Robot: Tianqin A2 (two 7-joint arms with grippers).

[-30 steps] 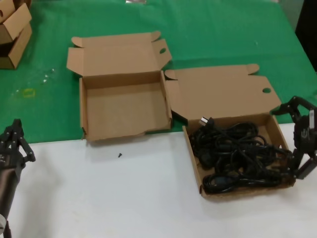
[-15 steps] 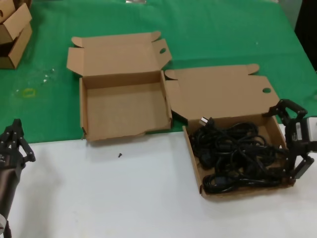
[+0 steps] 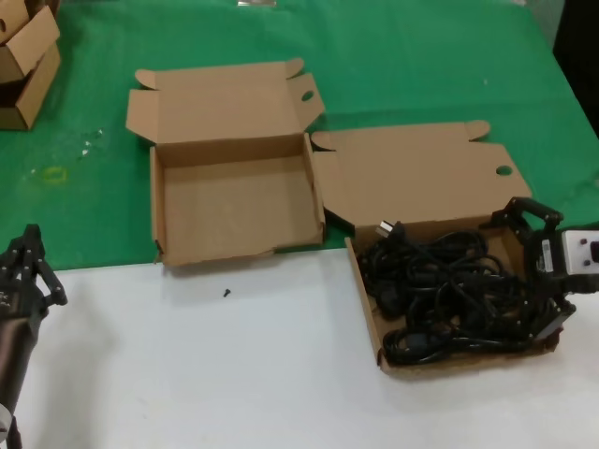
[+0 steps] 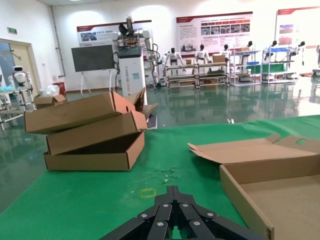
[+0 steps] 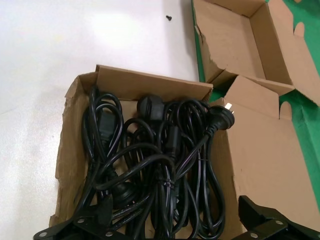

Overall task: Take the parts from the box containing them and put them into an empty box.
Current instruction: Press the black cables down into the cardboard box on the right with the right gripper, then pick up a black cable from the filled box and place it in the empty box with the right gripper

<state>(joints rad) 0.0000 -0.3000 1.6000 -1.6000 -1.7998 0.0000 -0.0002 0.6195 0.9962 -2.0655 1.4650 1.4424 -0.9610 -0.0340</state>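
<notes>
Several black power cords [image 3: 440, 290] lie tangled in the wide shallow cardboard tray [image 3: 368, 313] at the right; they also show in the right wrist view [image 5: 160, 165]. The squarer, taller-walled box [image 3: 234, 206] stands empty to its left, lid open. My right gripper [image 3: 535, 271] is open and sits low over the tray's right end, one finger near the back wall and one near the front corner, with cords between them [image 5: 172, 220]. My left gripper [image 3: 28, 267] is shut and empty at the table's left edge, clear of both boxes.
Small stacked cartons [image 3: 23, 65] stand at the far left on the green mat; they also show in the left wrist view [image 4: 90, 135]. A small black screw [image 3: 226, 293] lies on the white surface in front of the empty box. The tray's lid [image 3: 421, 178] lies flat behind it.
My right gripper has moved left and down into the tray's right end, over the cords. The left arm has not moved.
</notes>
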